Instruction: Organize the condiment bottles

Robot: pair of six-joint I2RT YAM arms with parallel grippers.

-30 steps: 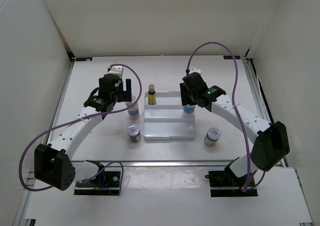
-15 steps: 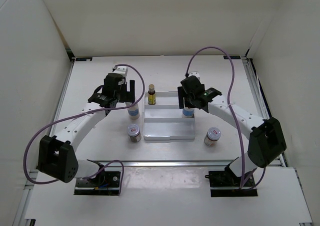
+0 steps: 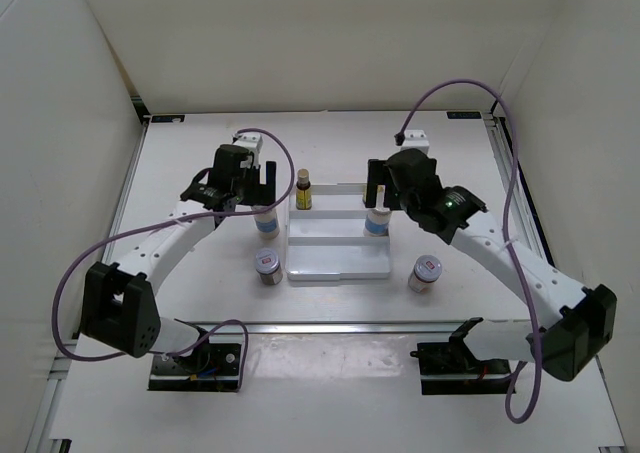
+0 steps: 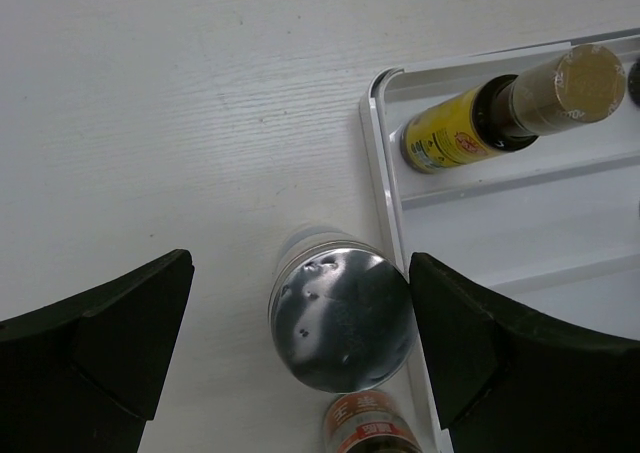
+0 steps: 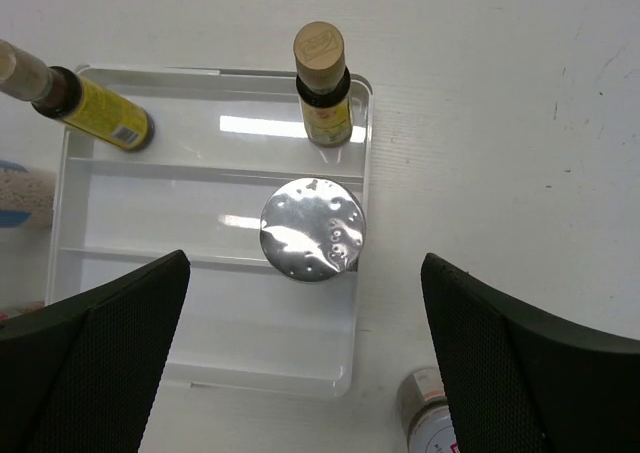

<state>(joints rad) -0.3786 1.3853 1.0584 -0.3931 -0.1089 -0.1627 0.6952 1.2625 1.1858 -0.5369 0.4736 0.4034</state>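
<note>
Pulls right gripper (image 5: 305, 261) back, jaws now wide, off white bottle (image 5: 312, 230) on tray's (image 5: 200, 343) middle step. Holds left gripper (image 4: 300, 263) wide over second white bottle (image 4: 342, 318) just left of tray.

Six condiment bottles are standing in view: two slim amber-yellow bottles (image 5: 323, 108), two white silver-lidded bottles (image 4: 342, 318) with blue labels, and two short red-labelled bottles (image 3: 425, 272). One white stepped tray (image 3: 338, 263) is sitting among them.
</note>
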